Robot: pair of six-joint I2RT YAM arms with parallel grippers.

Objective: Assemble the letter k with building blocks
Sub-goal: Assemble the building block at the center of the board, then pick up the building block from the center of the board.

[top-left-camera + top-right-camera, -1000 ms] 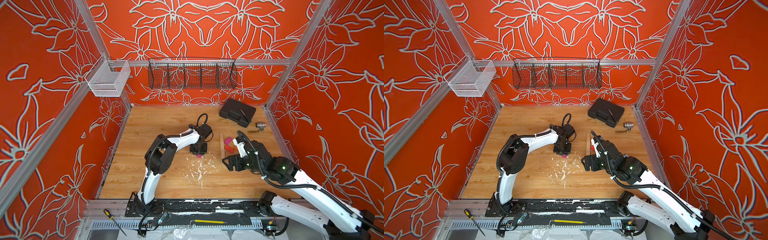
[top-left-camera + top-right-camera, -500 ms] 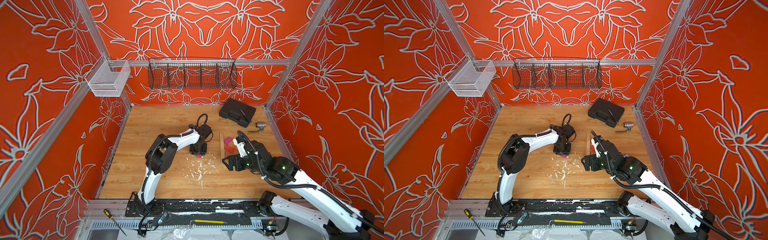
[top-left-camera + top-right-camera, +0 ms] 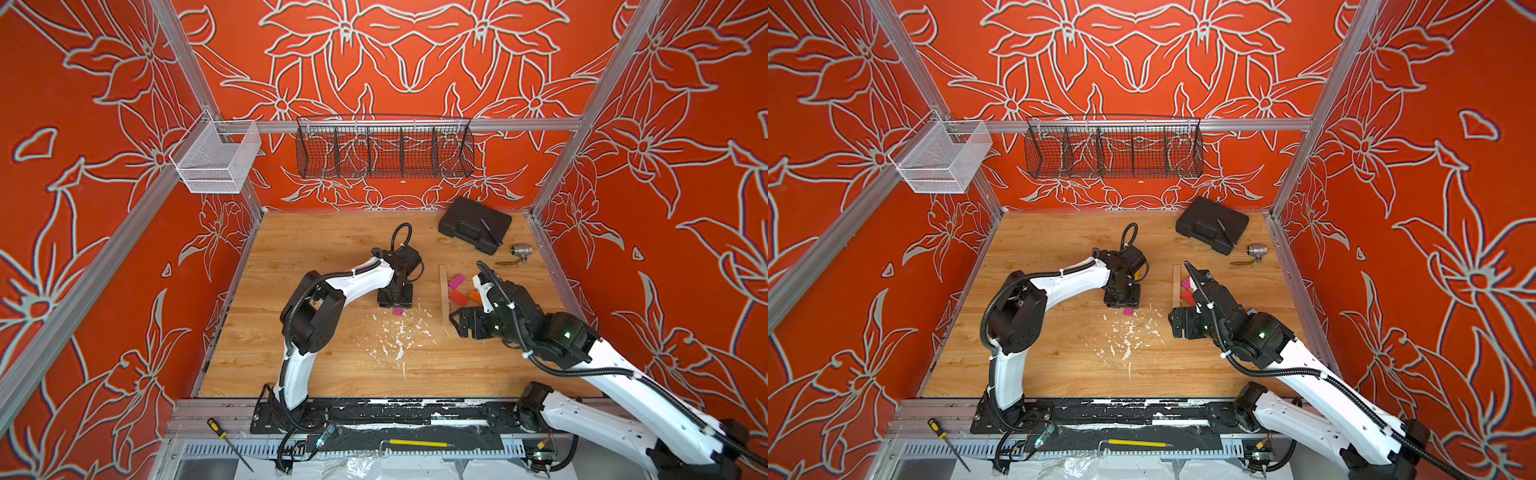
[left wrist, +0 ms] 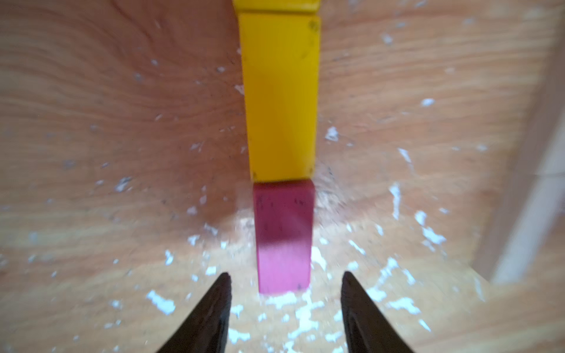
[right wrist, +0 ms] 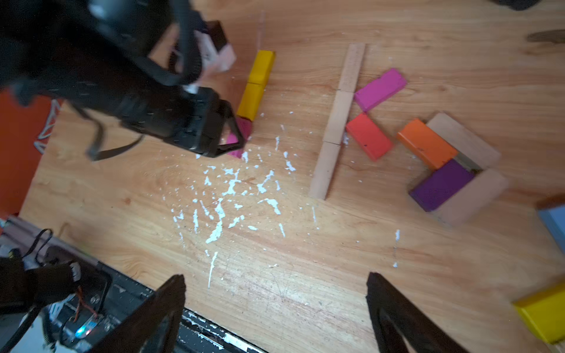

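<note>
In the left wrist view a magenta block (image 4: 282, 235) lies flat on the table, end to end with a yellow block (image 4: 281, 97), and a second yellow block (image 4: 275, 4) continues the line. My left gripper (image 4: 286, 275) is open just behind the magenta block's near end, touching nothing. In both top views this gripper (image 3: 395, 301) points down over the row, and only the magenta tip (image 3: 1128, 311) shows. My right gripper (image 5: 275, 276) is open and empty above bare table. Near it lie a plain wood row (image 5: 337, 122) and magenta (image 5: 380, 88), red (image 5: 369, 139), orange (image 5: 426, 143) and purple (image 5: 441, 185) blocks.
A black case (image 3: 473, 224) and a silver fitting (image 3: 521, 250) lie at the back right. White flecks (image 3: 399, 332) spot the table's middle. A light blue block (image 5: 555, 223) and a yellow block (image 5: 542, 314) sit at the right wrist view's edge. A wire basket (image 3: 384, 151) hangs on the back wall.
My left gripper's jaws have spread apart and let go of the magenta block, which now lies free on the table. The right arm has moved slightly.
</note>
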